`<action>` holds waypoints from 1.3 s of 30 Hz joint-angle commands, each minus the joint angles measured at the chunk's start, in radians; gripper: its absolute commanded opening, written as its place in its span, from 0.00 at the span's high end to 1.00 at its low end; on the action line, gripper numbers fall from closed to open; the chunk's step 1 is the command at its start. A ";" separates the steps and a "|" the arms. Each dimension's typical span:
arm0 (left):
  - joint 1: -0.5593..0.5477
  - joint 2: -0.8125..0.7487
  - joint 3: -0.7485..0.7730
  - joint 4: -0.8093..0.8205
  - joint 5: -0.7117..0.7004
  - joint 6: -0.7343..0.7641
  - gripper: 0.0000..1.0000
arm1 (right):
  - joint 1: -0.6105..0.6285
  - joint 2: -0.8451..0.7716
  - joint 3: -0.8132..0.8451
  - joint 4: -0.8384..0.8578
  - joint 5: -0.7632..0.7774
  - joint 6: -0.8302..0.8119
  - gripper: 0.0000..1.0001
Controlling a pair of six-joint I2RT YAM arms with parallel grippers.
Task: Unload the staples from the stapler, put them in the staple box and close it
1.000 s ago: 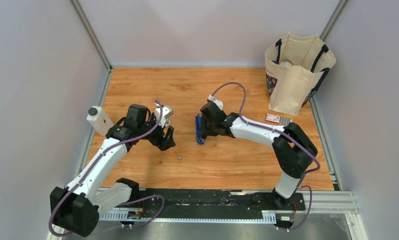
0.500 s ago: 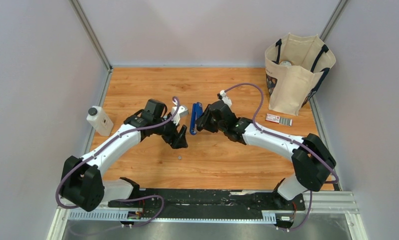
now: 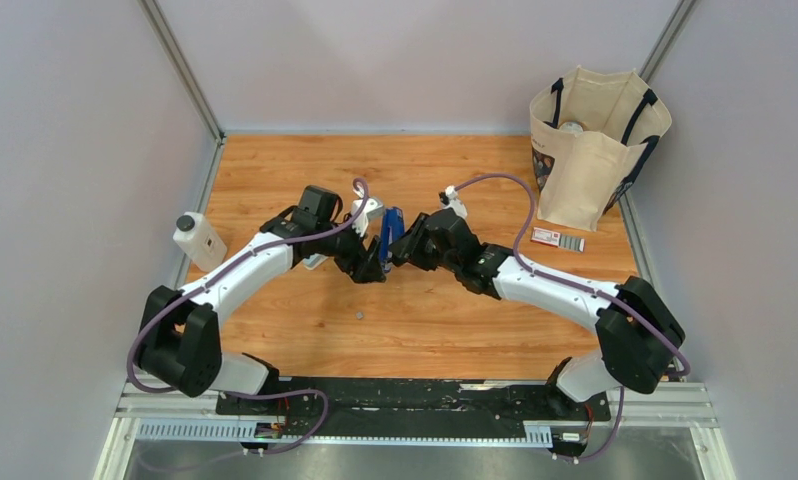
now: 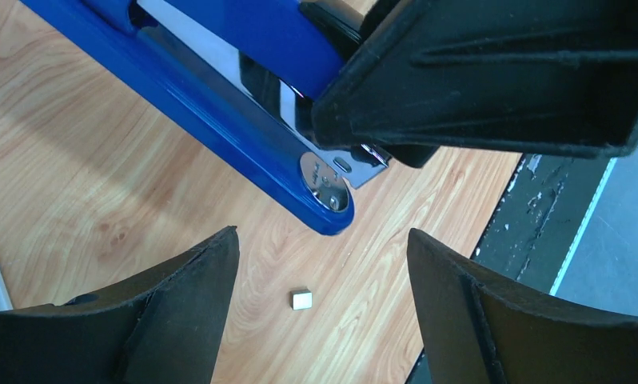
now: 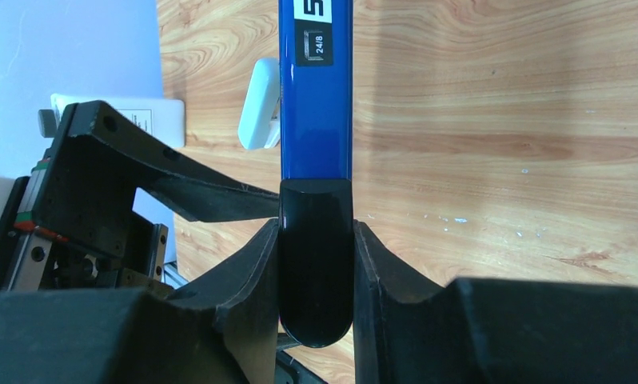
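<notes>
Looks early in the job, judging by the layout. Holds the stapler (image 3: 390, 230) clear of the table (image 3: 275, 170) near the middle of the top view, with the right gripper (image 5: 316, 228) clamped tight on its black end. Keeps the left gripper (image 4: 322, 236) spread wide and gripping nothing, just below and left of the stapler in the top view. Shows no magazine pulled open and no strip drawn out, only a sliver of bright metal between the blue halves in the left wrist view. Leaves one tiny silver block, probably staples (image 4: 301, 299), on the wood at lower centre of that view, below the stapler's rounded end and apart from it. Cannot tell about any more inside. Left to do, on this reading: taking a second grip, opening the magazine, emptying it. Runs nearly up and down in the top view, leaning a little right toward the top, with the ends too small to tell apart there. Rises straight from the black end at lower centre to the top edge in the right wrist view. Slants from upper left down to centre in the left wrist view, ending in a round metal plate.
</notes>
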 commanded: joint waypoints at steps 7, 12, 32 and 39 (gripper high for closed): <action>-0.005 0.028 0.026 0.040 0.022 0.007 0.21 | 0.013 -0.088 0.002 0.151 -0.023 0.030 1.00; -0.005 0.045 0.061 0.034 0.003 0.022 0.32 | 0.044 -0.080 -0.007 0.168 -0.051 0.049 1.00; -0.009 0.013 0.087 -0.018 -0.151 0.239 0.75 | 0.050 -0.155 -0.145 0.185 -0.080 -0.158 1.00; -0.068 0.012 0.066 0.058 -0.371 0.431 0.78 | 0.050 -0.149 -0.214 0.223 -0.176 -0.358 1.00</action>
